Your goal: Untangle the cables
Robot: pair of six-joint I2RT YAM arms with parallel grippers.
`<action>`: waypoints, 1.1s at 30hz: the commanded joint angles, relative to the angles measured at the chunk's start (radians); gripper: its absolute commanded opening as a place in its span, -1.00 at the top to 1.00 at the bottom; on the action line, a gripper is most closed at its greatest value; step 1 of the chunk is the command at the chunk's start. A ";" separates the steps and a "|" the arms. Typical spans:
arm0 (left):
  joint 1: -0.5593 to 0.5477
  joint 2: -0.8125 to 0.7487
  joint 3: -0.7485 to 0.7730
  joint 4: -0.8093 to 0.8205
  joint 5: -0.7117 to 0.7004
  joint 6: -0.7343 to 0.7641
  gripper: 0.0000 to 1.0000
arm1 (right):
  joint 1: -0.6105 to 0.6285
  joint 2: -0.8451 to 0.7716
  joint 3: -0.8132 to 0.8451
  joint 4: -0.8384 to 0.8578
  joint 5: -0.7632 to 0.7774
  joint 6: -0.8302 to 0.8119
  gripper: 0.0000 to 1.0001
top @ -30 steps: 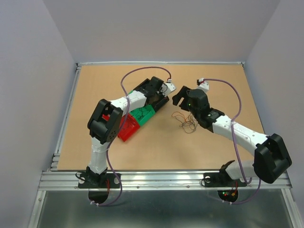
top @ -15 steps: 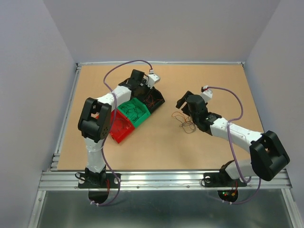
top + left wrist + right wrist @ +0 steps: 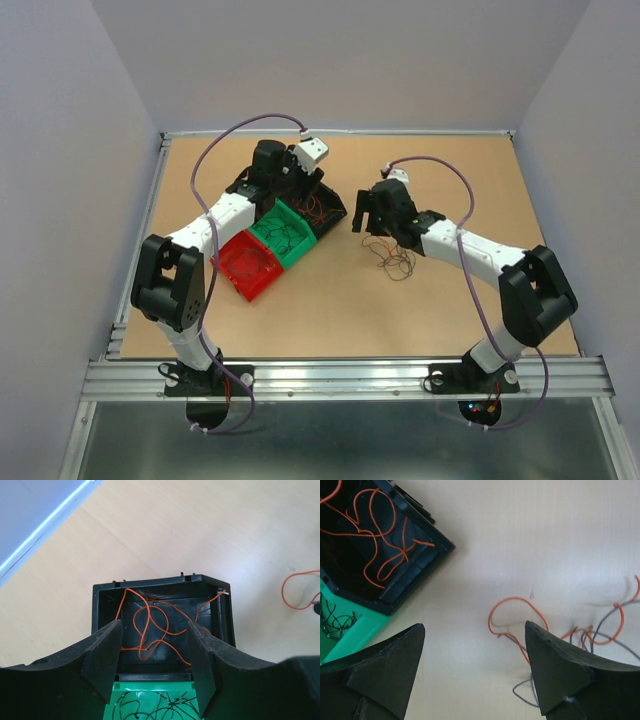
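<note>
The cables [image 3: 392,258] lie as a loose clump of orange and dark wires on the table; the right wrist view shows them [image 3: 600,630] with an orange loop [image 3: 517,600] sticking out. My right gripper [image 3: 365,212] hovers open just left of the clump, and nothing sits between its fingers [image 3: 475,626]. My left gripper [image 3: 300,190] hangs open over the black bin [image 3: 325,208]. Orange wires [image 3: 148,607] lie loose on that bin's floor below the open left gripper [image 3: 155,625].
Three bins stand in a row: black [image 3: 160,580], green [image 3: 285,235] holding dark wires [image 3: 150,707], and red [image 3: 247,265]. The black bin's corner [image 3: 440,545] is close to the right gripper. Table edges and grey walls surround the wooden surface.
My left gripper has opened over the black bin while its arm swung left. My right gripper has moved down towards the table.
</note>
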 commanded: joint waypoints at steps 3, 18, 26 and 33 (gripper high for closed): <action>-0.001 -0.041 -0.043 0.057 0.085 0.011 -0.31 | 0.062 0.138 0.276 -0.372 0.079 -0.228 -0.73; -0.001 -0.118 -0.164 0.188 0.219 0.032 -0.32 | 0.149 0.249 0.363 -0.651 0.225 -0.271 0.99; -0.010 -0.152 -0.214 0.178 0.461 0.113 -0.33 | 0.154 -0.199 0.148 -0.231 -0.190 -0.353 0.99; -0.042 -0.196 -0.261 0.150 0.602 0.204 -0.34 | 0.156 -0.239 0.115 -0.180 -0.241 -0.357 0.99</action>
